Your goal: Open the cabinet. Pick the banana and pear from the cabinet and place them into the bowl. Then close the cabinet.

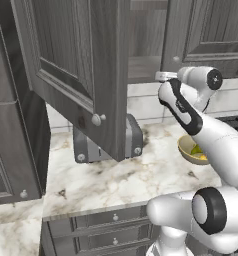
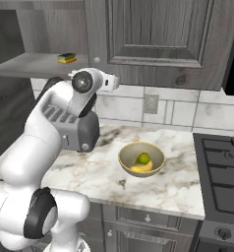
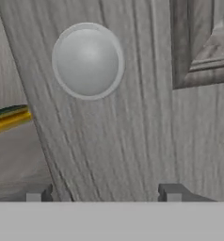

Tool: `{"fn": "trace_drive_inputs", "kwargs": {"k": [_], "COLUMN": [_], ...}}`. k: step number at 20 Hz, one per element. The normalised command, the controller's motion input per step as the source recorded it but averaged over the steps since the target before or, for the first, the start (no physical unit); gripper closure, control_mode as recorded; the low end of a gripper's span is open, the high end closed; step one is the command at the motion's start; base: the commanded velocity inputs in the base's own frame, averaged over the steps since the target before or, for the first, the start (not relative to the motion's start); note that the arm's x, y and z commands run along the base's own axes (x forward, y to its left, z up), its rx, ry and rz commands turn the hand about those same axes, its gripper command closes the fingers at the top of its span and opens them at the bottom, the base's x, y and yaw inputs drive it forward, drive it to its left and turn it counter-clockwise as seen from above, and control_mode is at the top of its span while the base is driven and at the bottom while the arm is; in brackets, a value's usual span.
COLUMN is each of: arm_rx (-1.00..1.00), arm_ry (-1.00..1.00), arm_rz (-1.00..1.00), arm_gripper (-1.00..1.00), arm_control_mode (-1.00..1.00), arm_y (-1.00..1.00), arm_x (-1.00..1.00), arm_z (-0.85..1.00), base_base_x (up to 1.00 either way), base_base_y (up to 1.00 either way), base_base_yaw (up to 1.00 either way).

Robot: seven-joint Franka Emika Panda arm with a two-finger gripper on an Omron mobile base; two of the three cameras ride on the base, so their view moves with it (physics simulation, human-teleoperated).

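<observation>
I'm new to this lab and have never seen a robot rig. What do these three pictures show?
A white robot arm with dark joints works in a rendered kitchen. Two pictures look over it from cameras behind, left and right. The third looks along its two-finger gripper, close to a round metal knob on a dark grey wood-grain wall cabinet door; nothing is held. On the marbled counter stand a grey toaster and a shallow tan-yellow bowl holding a yellow-green pear and a yellow banana. One cabinet door hangs open.
</observation>
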Motion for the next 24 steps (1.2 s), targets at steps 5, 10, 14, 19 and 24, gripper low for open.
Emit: {"fn": "trace_drive_inputs", "kwargs": {"k": [5,10,14,19,24], "arm_rx": [-0.01,0.11,0.12,0.00,-0.14], "arm_ry": [-0.10,0.09,0.19,0.12,0.00], "arm_rz": [-0.10,-0.10,-0.10,-0.02,0.03], "arm_gripper": [-1.00,-1.00,-1.00,-1.00,-1.00], "arm_control_mode": [-1.00,-1.00,-1.00,-1.00,-1.00], "arm_y": [0.00,0.00,0.00,0.22,0.63], "arm_x": [-0.08,-1.00,-1.00,-1.00,-1.00], "arm_z": [0.25,0.96,1.00,0.17,-0.65], "base_base_x": [0.00,0.00,0.00,0.00,0.00], "base_base_y": [0.00,0.00,0.00,0.00,0.00], "base_base_yaw": [0.00,0.00,0.00,0.00,0.00]}}
